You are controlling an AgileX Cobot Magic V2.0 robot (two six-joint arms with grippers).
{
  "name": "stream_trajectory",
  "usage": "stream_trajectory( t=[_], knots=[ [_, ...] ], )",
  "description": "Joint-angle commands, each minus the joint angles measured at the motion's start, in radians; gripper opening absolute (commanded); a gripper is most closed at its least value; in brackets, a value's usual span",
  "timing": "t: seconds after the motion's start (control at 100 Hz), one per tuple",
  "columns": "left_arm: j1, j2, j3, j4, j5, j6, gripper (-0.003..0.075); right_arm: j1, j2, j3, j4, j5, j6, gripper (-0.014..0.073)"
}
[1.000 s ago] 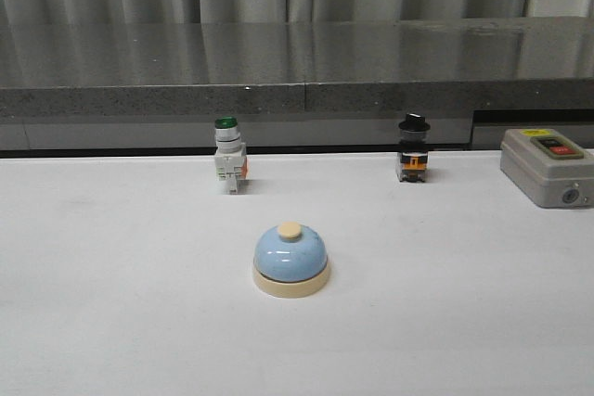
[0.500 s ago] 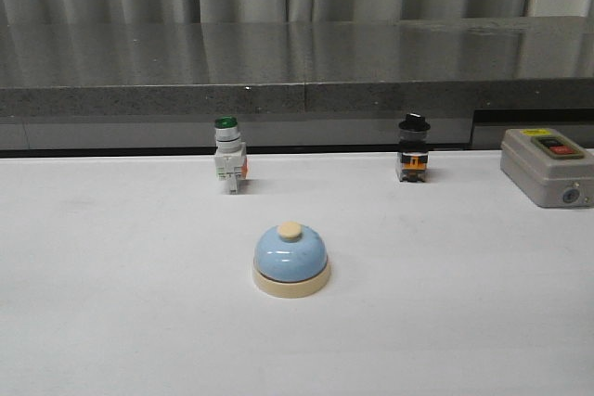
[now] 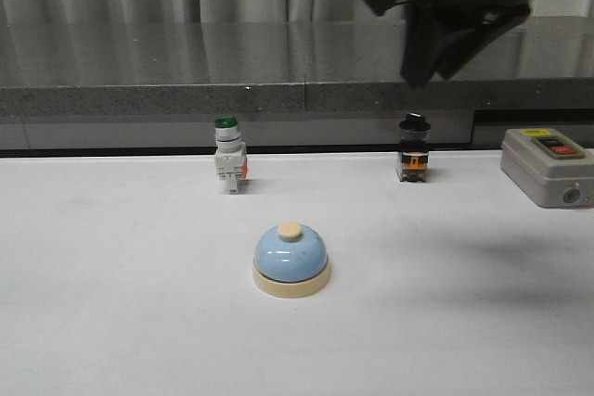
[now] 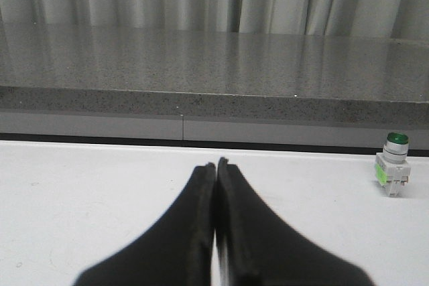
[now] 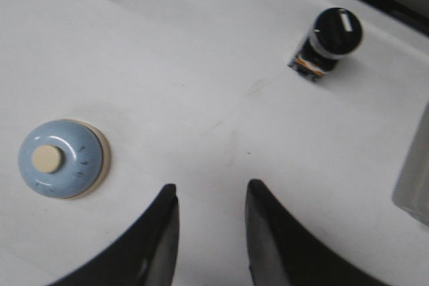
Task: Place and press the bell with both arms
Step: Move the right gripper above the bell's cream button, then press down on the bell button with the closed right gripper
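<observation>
The bell (image 3: 291,261) sits upright on its cream base near the middle of the white tabletop (image 3: 111,303), button up and free on all sides, which leaves it easy to reach from above or from either flank. Behind it, well apart, stand a green-capped pushbutton (image 3: 228,166) and a black-knobbed switch (image 3: 413,148), and a grey box with a red button (image 3: 548,166) rests at the far right; none of them crowds the bell.

The right hand (image 3: 445,16) hangs high over the right rear of the tabletop, above the black-knobbed switch, its 2 black fingers angled downward. In the right wrist view the fingers (image 5: 157,239) stand parted with bare tabletop between them, holding nothing, and the bell lies off to one side of them rather than in the gap, so this arm probably needs to shift toward the bell before it can take or press it.

The left hand (image 4: 216,165) is high and level, pointing toward the grey counter (image 4: 201,65) at the back; its fingers are pressed together at the tips, apparently on nothing, and the bell does not show in that view
</observation>
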Motion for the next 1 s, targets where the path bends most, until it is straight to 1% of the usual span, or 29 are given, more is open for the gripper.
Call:
stream_trajectory(
  t=[0.0, 0.12, 0.18, 0.22, 0.48, 0.67, 0.87, 0.99],
  knots=[
    [0.0, -0.027, 0.022, -0.001, -0.077, -0.004, -0.0019, 0.034, 0.02, -0.084, -0.008, -0.008, -0.013, 0.0227],
    [0.0, -0.027, 0.022, -0.001, -0.077, -0.004, -0.0019, 0.081, 0.106, -0.164, -0.008, 0.031, -0.013, 0.0028],
    [0.0, -0.027, 0.022, -0.001, -0.077, -0.004, -0.0019, 0.106, 0.146, -0.206, -0.007, 0.05, -0.013, -0.0046],
    [0.0, -0.027, 0.022, -0.001, -0.077, -0.004, -0.0019, 0.118, 0.168, -0.228, -0.007, 0.06, -0.013, -0.0074],
    [0.0, -0.027, 0.022, -0.001, -0.077, -0.004, -0.0019, 0.203, 0.318, -0.364, -0.007, 0.172, -0.013, -0.0069],
    [0.0, -0.027, 0.022, -0.001, -0.077, -0.004, -0.0019, 0.219, 0.381, -0.384, 0.011, 0.246, -0.013, -0.0069],
    [0.0, -0.027, 0.022, -0.001, -0.077, -0.004, -0.0019, 0.22, 0.436, -0.384, 0.037, 0.244, -0.015, -0.0069],
    [0.0, -0.027, 0.022, -0.001, -0.077, -0.004, -0.0019, 0.22, 0.432, -0.387, 0.037, 0.245, -0.015, -0.0069]
  ],
)
